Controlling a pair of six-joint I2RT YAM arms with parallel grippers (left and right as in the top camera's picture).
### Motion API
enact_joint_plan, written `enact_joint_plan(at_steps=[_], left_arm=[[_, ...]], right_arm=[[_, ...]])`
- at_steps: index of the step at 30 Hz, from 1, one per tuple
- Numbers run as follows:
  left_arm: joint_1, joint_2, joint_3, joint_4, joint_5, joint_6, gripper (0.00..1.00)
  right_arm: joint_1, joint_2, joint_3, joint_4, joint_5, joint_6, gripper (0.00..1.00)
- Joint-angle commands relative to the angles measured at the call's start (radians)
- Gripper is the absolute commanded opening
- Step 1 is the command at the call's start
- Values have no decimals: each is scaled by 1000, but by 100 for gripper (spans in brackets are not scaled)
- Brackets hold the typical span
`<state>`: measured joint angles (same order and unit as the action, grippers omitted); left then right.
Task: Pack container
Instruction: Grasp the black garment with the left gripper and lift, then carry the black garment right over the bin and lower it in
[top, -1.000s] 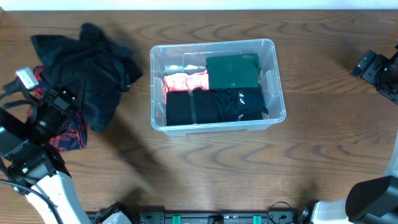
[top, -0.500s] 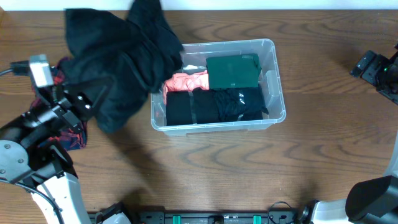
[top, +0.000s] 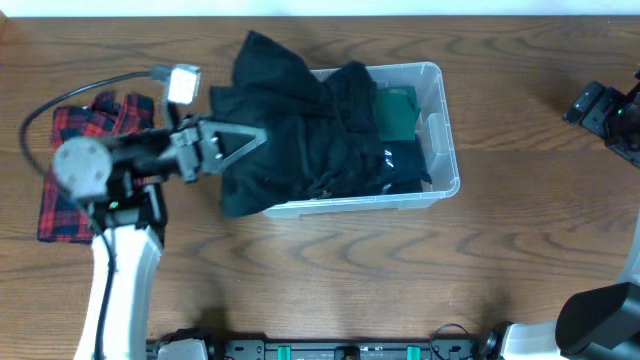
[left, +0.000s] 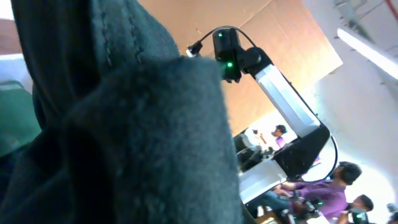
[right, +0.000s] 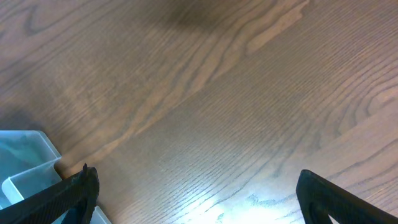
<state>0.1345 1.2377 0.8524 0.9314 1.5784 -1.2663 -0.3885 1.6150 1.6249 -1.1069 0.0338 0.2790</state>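
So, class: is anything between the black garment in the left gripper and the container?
Nothing visible does. The garment, held by the left gripper, drapes over the left rim of the container and hangs partly outside. Folded clothes lie beneath it inside.

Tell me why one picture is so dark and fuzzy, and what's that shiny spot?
Left wrist view: the black garment sits right against the lens, filling much of the frame dark and soft; behind it everything glares bright. Right wrist view: light bounces off the table as a pale sheen. Overhead view: sharp, evenly lit.
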Motion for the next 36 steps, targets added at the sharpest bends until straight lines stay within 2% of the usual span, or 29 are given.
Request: enact_joint_plan(at_steps=[1,9,19,27,31,36], left_arm=[[-24,56,32,17,-137,81,6],[-28,211,32,-3,-306,157,6],[-103,251,35,-302,-557,298,6],[-195,198,146,-432,-584,301,6],[-227,154,288,-602,-585,343,6],[-252,142,520,-977,-671,474,6]], right_arm=[[-4,3,-2,-1,3,12,99],[-4,3,-2,-1,3,12,99],[-4,3,-2,-1,3,13,99],[-4,3,-2,-1,3,12,99],[-4,3,-2,-1,3,12,99],[-4,3,-2,-1,3,12,99]])
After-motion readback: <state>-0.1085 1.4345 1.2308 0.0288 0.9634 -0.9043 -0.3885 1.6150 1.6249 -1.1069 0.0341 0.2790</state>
